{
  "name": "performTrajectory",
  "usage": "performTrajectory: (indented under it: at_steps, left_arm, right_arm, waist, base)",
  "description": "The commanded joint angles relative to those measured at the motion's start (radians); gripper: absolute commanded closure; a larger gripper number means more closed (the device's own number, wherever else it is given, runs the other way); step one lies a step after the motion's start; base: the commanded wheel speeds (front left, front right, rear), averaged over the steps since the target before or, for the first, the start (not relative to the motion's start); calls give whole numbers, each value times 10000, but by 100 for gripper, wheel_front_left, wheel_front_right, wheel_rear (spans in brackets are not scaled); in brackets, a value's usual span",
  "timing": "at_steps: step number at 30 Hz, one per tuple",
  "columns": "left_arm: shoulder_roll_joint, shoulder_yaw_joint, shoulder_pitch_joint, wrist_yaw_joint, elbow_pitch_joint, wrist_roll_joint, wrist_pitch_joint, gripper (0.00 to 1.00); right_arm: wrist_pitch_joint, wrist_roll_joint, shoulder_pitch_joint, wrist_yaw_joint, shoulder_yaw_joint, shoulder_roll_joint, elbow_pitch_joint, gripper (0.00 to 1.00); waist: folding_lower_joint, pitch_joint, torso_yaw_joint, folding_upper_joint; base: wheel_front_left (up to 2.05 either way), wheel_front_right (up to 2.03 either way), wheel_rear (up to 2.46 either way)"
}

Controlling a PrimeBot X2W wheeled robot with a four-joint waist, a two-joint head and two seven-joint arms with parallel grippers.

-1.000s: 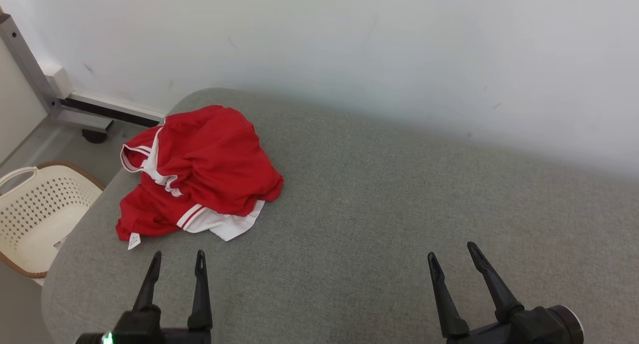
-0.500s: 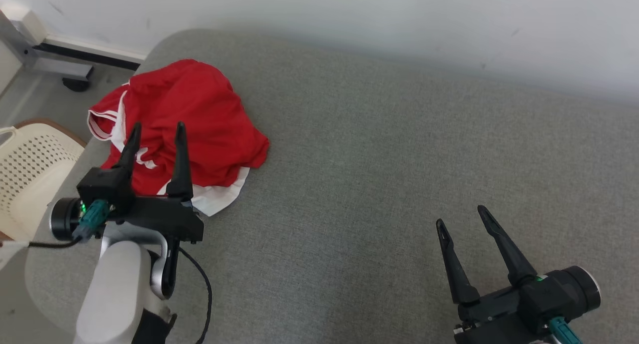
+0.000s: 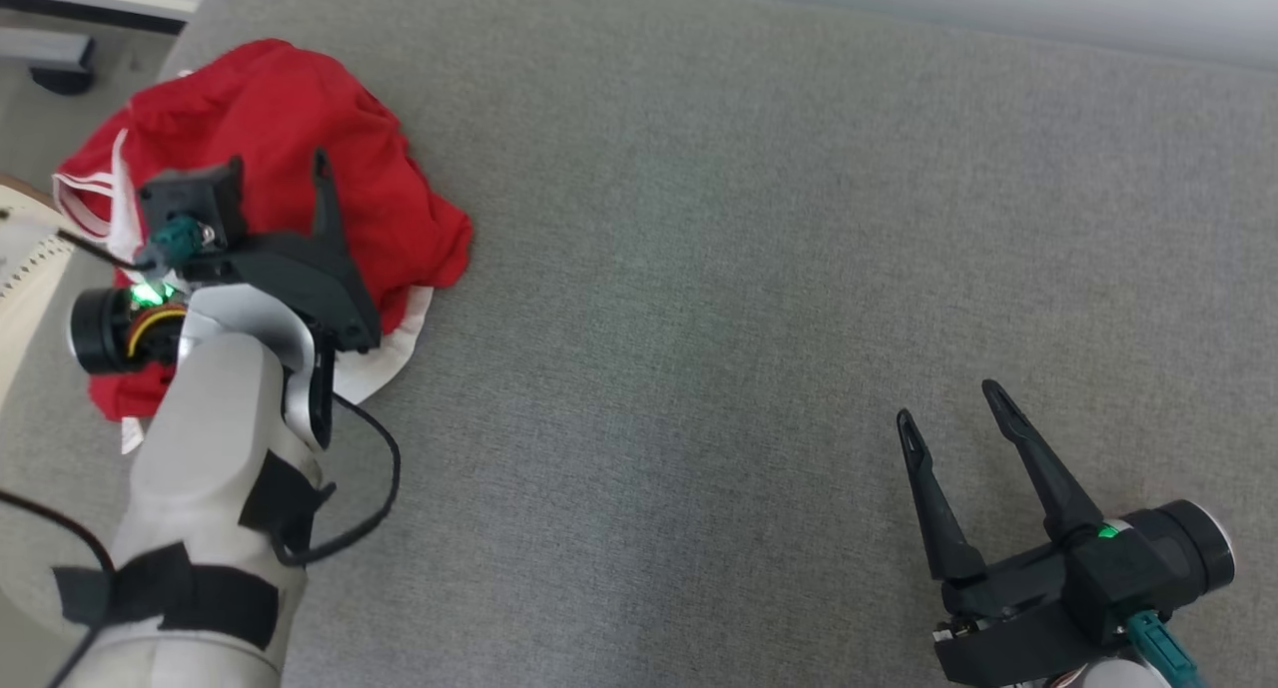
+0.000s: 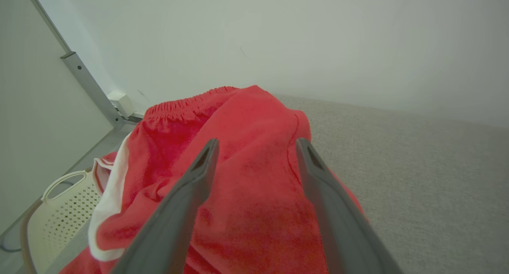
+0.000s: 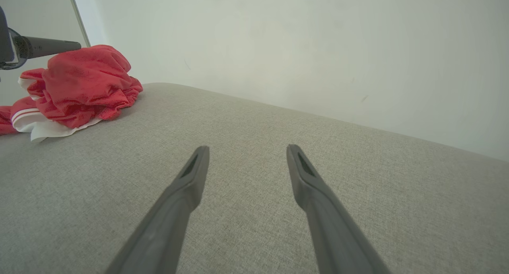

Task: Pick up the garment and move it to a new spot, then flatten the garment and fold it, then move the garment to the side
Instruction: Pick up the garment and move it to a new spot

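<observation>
On the grey cushion [image 3: 699,269] your garment [image 3: 399,199] lies crumpled, unpicked. Left gripper [image 4: 257,142] hovers above, right gripper [image 3: 947,400] idles; both gape empty. Descend, pinch.

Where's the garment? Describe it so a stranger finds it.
Start at the big grey cushion against the white wall. At its far left corner, beside a cream basket, lies the garment, a crumpled heap. Its bright red with white trim stands out from the grey and cream.

Garment [image 3: 270,109] partly behind left arm [image 3: 210,438]
</observation>
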Motion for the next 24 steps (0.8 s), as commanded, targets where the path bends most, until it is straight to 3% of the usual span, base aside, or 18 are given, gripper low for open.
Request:
performTrajectory:
  at_steps: [1,9,19,20,21,24]
  left_arm:
    - [73,-17,-223,140,242,82,-26,0]
    - [106,-15,-916,671,1834,-31,349,0]
    - [257,-137,-1145,737,2476,-78,322,0]
    - [247,-150,-1163,732,2509,-93,301,69]
    - [233,-157,-1180,721,2528,-124,229,100]
    - [274,-54,-1278,678,2314,-288,-313,100]
  right_arm:
    - [-15,84,-104,-21,35,-52,-44,0]
    - [-17,201,-20,-21,72,-244,-49,0]
    - [-16,244,-120,-21,35,-193,-5,0]
    - [-16,231,-132,-21,33,-175,8,0]
    - [-16,219,-149,-21,42,-156,25,0]
    - [-16,232,-243,-21,117,-107,95,0]
  waist:
    - [-3,326,-199,-3]
    - [-3,680,-331,-3]
    - [-3,955,-404,-3]
    - [-3,978,-396,-3]
    - [-3,995,-390,-3]
    - [-3,1005,-418,-3]
  base:
    - [0,0,0]
    - [0,0,0]
    - [0,0,0]
    - [0,0,0]
    - [0,0,0]
    - [0,0,0]
